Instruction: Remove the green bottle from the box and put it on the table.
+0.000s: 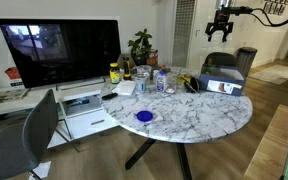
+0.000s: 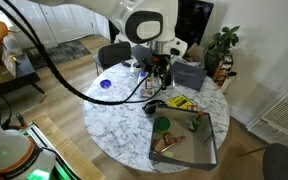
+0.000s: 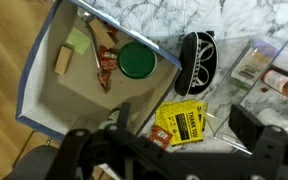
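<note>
Tool (image 3: 169, 148): jaws set wide, nothing held; hangs high over the worktop (image 2: 114, 115), well above the box (image 3: 64, 95).
Green bottle (image 3: 137, 60): appears upright inside the box, close to one wall, with red scraps (image 3: 106, 62) just beside it.
Box: shallow, open-topped, probably light; sits near the worktop edge.
Risk, descent: a finger may strike the wall or scraps, skewing the grip.
Risk, closure: an off-centre squeeze may tip the bottle.
Risk, lift: a snag could drag the box toward the edge.
Risk, set-down: the yellow packet (image 3: 184, 122) lies just outside the box; avoid it.

wood flr (image 1: 279, 125) | TV (image 1: 62, 52) on low wht bench (image 1: 14, 108) | potted plant (image 1: 140, 44) | grey chair (image 1: 29, 140)
</note>
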